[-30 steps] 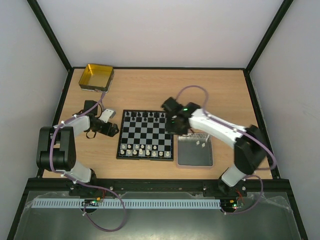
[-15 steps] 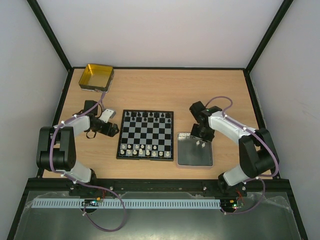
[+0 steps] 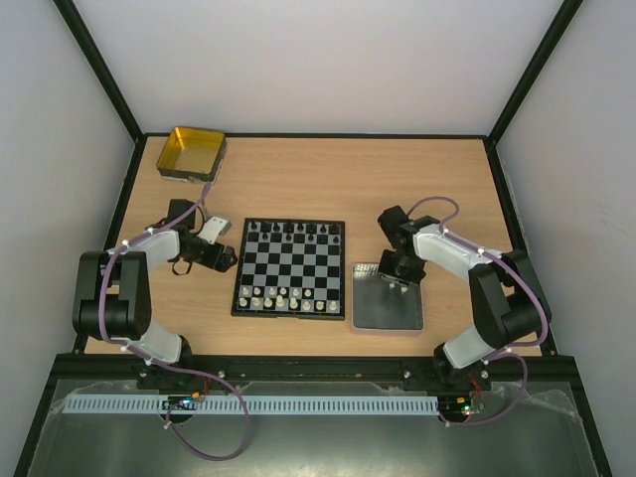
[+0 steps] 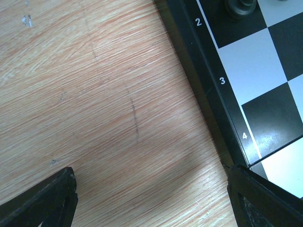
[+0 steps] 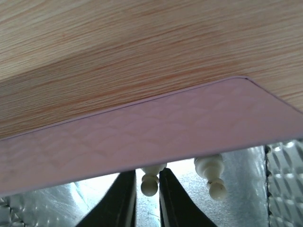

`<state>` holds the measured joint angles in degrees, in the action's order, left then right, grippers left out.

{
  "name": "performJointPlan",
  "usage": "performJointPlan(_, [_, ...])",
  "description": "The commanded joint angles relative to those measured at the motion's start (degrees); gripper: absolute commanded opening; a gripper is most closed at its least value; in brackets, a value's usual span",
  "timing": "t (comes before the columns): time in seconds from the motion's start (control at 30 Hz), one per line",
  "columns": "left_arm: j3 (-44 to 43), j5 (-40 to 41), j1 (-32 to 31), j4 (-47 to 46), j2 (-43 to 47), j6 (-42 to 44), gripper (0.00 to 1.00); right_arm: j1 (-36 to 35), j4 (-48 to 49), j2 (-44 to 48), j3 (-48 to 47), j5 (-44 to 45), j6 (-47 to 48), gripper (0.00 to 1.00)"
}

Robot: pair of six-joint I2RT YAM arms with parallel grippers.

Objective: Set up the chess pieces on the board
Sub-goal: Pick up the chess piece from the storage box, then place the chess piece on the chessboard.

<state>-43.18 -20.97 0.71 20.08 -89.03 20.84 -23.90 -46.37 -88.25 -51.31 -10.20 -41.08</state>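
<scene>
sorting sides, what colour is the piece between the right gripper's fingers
The piece is cream white, clearest in the right wrist view.

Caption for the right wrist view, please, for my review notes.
Right claw straddles a white chess piece in the grey tray, a second white piece beside it.

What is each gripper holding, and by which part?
Left gripper: nothing. Right gripper flanks the head of a white piece inside the tray; grip uncertain.

The board point(image 3: 290, 268) is black-and-white chequered, the tray point(image 3: 383, 313) grey, the tin point(image 3: 194, 151) yellow.
</scene>
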Motion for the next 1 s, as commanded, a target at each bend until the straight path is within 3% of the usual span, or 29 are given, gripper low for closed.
performJointPlan(0.0, [-0.3, -0.3, -0.3, 2.6, -1.7, 0.3, 0.86, 0.4, 1.3, -0.9, 1.4, 0.0, 0.7, 0.12])
performJointPlan(0.2, [-0.3, -0.5, -0.3, 2.6, -1.8, 0.3, 0.86, 0.5, -0.1, 0.7, 0.9, -0.5, 0.7, 0.03])
performJointPlan(0.37, [-0.3, -0.4, -0.3, 2.6, -1.8, 0.4, 0.86, -1.2, -4.7, 5.1, -3.8, 0.6, 0.2, 0.02])
performJointPlan(0.63, [-0.4, -0.5, -0.3, 2.7, -1.7, 0.3, 0.86, -14.3, -9.2, 4.2, -14.5, 1.8, -5.6, 0.02])
performJointPlan(0.97, [0.0, -0.4, -0.1, 2.4, -0.9, 0.2, 0.87, -26.5, -5.5, -7.2, -20.7, 0.6, -8.7, 0.02])
